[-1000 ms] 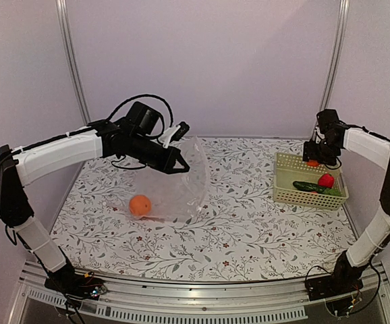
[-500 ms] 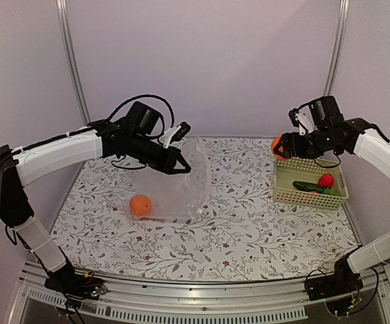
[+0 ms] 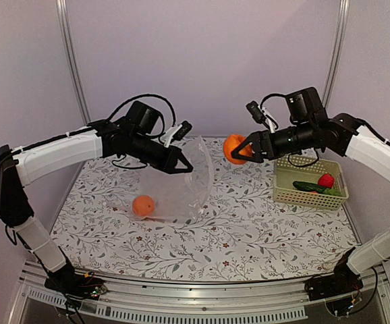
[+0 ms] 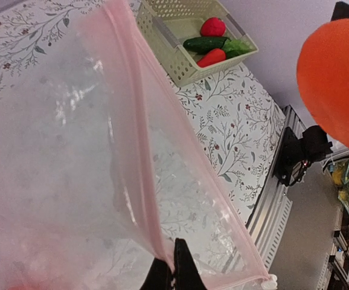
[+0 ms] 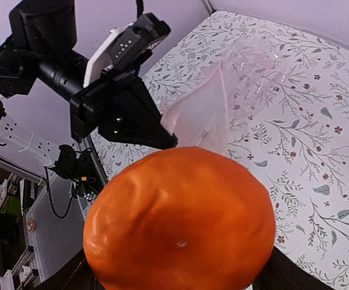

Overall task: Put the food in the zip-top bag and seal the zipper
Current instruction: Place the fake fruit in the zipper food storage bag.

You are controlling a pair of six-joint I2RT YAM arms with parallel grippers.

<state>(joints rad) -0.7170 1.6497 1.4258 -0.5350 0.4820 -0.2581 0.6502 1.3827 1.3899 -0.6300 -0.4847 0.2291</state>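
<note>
My left tool (image 3: 180,164) was pinched fully shut on the pale pink zipper strip (image 4: 139,139) of the large clear crinkly plastic bag (image 3: 188,185). It held that edge up above the flower-printed bench (image 3: 249,236), so the mouth gaped toward my other arm. One round orange toy fruit (image 3: 142,205) lay inside, low in the bag. My right tool (image 3: 245,150) stood wide, its fingers spanning a second round orange (image 3: 234,148), held in the air between the bag and the pale yellow-green lattice basket (image 3: 286,196). A dark green cucumber-like vegetable (image 3: 308,186) and a small red fruit (image 3: 326,180) lay in that basket.

I judged the plastic film thin, limp and slippery. It would sag or slide out of a weak pinch, so the stiffer zipper strip was the right place to hold it. The held orange looked light, smooth and firm. Gripped across its widest part it should sit securely, though it could roll once released into the bag.
</note>
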